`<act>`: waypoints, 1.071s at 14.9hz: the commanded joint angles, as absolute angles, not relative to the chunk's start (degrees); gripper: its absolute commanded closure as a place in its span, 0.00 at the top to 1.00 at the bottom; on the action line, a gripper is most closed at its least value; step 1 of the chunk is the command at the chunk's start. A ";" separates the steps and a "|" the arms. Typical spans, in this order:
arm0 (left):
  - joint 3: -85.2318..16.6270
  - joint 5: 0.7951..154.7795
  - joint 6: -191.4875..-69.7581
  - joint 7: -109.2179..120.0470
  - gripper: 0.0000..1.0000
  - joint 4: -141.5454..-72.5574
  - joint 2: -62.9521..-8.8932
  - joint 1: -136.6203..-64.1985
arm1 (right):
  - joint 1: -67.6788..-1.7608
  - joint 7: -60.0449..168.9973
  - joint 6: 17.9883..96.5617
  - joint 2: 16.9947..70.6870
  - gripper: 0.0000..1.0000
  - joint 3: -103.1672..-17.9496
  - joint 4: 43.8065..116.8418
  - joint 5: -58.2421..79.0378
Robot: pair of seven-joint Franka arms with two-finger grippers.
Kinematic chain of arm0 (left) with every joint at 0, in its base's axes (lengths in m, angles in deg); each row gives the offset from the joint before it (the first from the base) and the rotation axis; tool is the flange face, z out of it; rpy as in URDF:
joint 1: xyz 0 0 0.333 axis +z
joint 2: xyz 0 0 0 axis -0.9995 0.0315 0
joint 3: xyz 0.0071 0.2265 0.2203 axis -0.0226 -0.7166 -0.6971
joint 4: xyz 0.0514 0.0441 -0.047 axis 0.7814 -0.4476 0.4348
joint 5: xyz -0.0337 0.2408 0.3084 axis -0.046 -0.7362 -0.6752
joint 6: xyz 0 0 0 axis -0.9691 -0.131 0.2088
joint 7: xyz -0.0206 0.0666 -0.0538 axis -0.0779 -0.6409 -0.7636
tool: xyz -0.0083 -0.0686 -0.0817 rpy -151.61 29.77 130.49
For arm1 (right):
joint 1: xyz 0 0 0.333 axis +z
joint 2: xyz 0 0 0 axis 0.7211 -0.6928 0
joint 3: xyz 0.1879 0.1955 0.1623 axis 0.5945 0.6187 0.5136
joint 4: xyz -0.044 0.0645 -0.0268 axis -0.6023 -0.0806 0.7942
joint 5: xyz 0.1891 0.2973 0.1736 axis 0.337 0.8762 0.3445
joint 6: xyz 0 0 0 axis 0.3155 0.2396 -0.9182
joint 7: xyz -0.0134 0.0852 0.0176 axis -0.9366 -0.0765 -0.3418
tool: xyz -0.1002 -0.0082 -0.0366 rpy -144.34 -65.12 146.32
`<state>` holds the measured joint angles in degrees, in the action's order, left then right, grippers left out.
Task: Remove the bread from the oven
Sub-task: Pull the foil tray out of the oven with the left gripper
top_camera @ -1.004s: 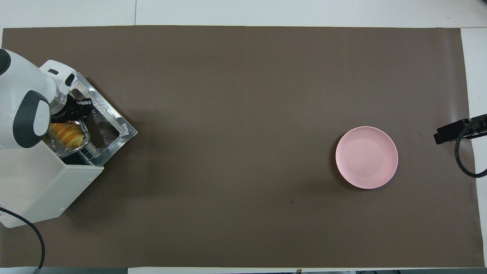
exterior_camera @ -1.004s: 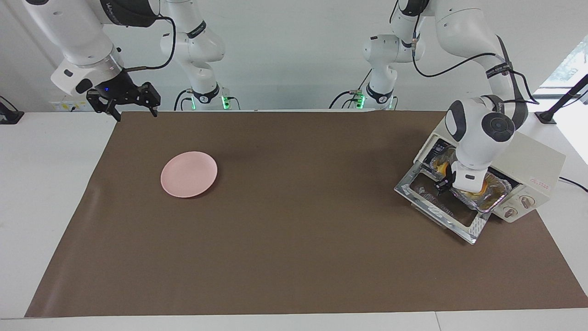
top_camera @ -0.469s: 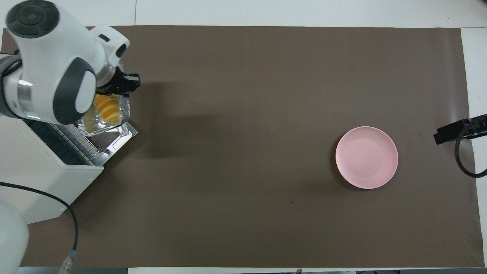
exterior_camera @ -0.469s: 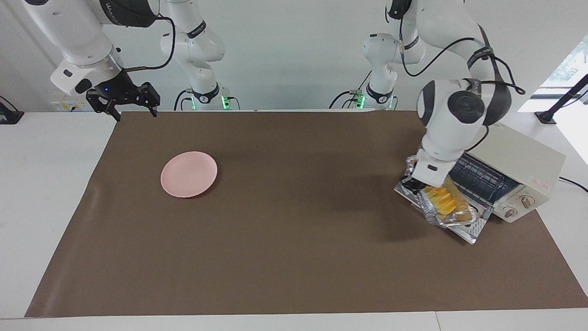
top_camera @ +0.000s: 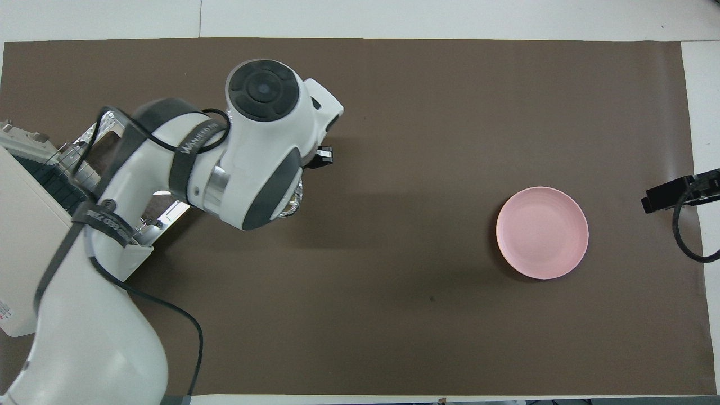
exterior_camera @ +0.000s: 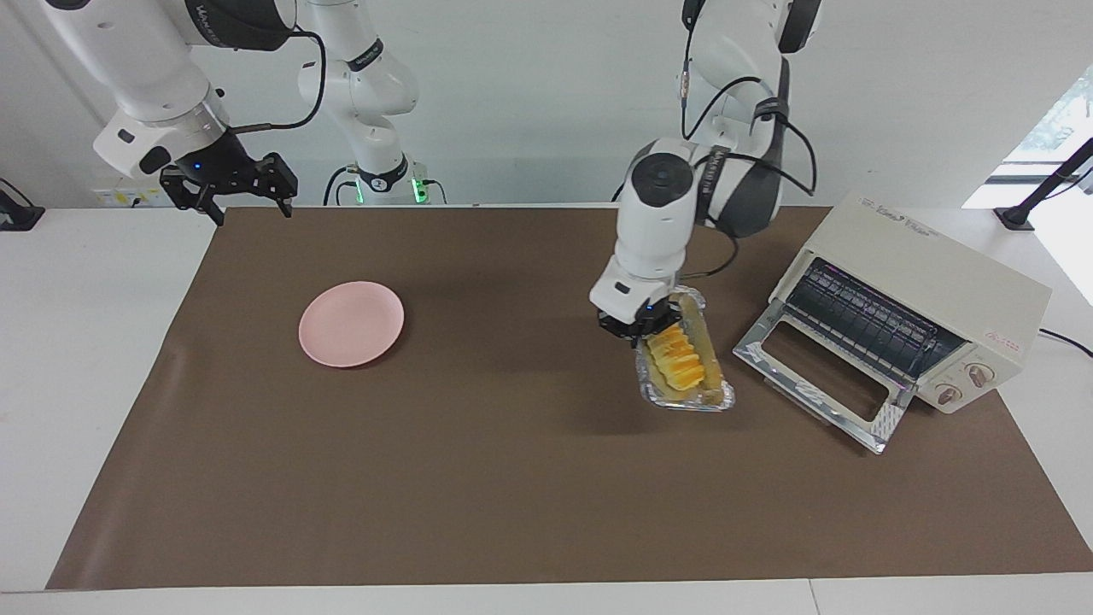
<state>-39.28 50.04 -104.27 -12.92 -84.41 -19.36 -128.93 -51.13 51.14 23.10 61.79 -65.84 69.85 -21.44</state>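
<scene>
In the facing view, my left gripper [exterior_camera: 639, 330] has carried the foil tray [exterior_camera: 683, 376] clear of the oven [exterior_camera: 918, 299] since a second ago, when it was still at the oven mouth; now it hangs over the brown mat [exterior_camera: 512, 478], between the oven and the middle of the table, jaws pinched shut on the tray's rim. The bread [exterior_camera: 679, 359] lies in that tray, lifted above the mat, out of the oven. The oven sits at the left arm's end of the table, its door [exterior_camera: 820, 389] dropped open and its rack bare. My right gripper [exterior_camera: 229, 184] waits over the mat's edge at the right arm's end, jaws wide, where it was before. The pink plate [exterior_camera: 351, 324] has not moved. I count one bread, one tray, one oven, one plate, two grippers. In the overhead view the left arm covers the bread; only a sliver of tray [top_camera: 292, 205] shows beneath it, and a bit of the left gripper [top_camera: 322, 157]. The plate [top_camera: 542, 233] lies toward the right arm's end, and the right gripper [top_camera: 672, 194] pokes in at the mat's edge there.
</scene>
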 commanded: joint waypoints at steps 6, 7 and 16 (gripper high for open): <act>-40.23 51.60 -110.28 -17.20 0.00 -88.12 -17.07 -133.19 | -52.03 50.35 22.65 62.87 1.00 -65.21 70.97 -21.07; -40.23 51.60 -110.02 -18.24 0.15 -87.94 -17.15 -133.11 | -51.95 50.43 22.65 62.87 1.00 -65.21 71.05 -21.07; -40.93 51.68 -102.13 -21.24 1.00 -86.62 -26.01 -123.63 | -48.36 55.07 27.02 63.93 1.00 -63.72 74.48 -20.90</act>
